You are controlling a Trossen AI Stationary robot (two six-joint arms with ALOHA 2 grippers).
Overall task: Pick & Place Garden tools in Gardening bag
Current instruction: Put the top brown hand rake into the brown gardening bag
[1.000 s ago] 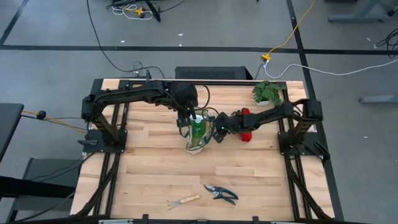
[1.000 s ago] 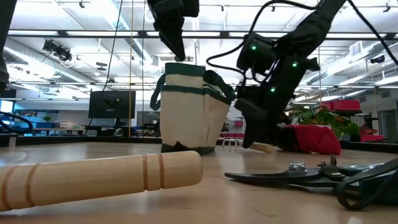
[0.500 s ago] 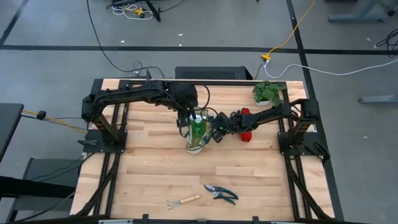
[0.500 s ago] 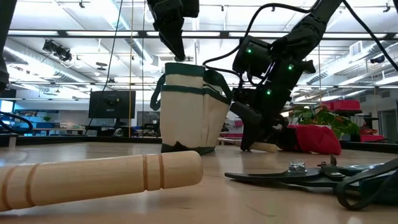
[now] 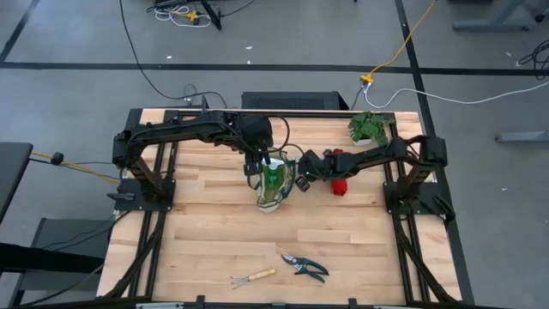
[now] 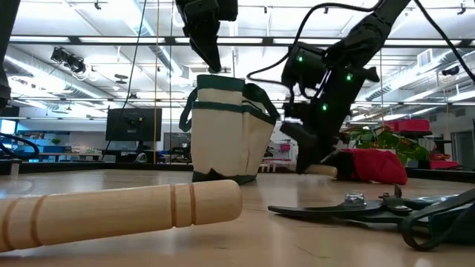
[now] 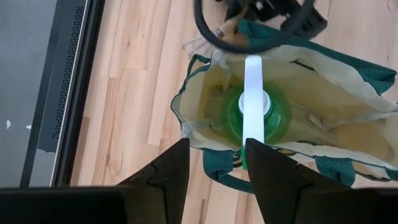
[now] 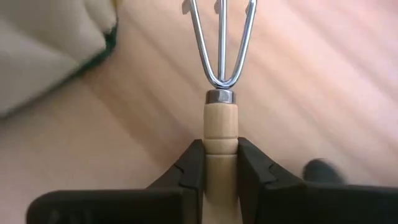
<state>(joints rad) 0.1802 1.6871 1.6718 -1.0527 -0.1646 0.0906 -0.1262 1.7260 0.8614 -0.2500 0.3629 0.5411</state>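
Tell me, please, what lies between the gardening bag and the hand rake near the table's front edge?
In the high view, only bare wooden tabletop lies between the gardening bag and the front hand rake; the pruning shears sit off to one side of it.

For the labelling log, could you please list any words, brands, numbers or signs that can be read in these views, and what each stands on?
No text can be read in any view.
Spray bottle in the gardening bag: no label shows from above.
Hand rake in the right claw: plain wood and metal, no marking.
Monitor in the room behind: too blurred to read.
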